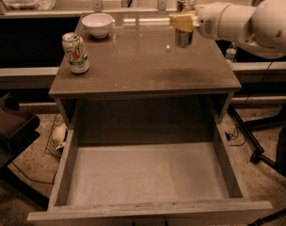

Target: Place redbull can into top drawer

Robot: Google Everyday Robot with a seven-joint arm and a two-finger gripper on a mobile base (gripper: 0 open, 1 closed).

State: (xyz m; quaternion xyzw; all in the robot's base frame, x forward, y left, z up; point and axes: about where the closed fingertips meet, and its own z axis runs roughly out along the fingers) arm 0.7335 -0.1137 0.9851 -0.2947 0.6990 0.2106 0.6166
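The redbull can [184, 36], slim and dark silvery with a shiny top, is held upright in my gripper [183, 21] above the far right part of the cabinet top [143, 65]. The gripper's pale fingers [179, 21] are shut around the can's upper half, and the white arm comes in from the right. The top drawer [147, 175] is pulled wide open below the cabinet top, with a pale flat bottom and nothing in it.
A wider pale can with green-red markings [75, 53] stands at the left of the cabinet top. A white bowl [98, 24] sits at the far left. A counter edge runs behind. Chair legs and cables lie on the floor at both sides.
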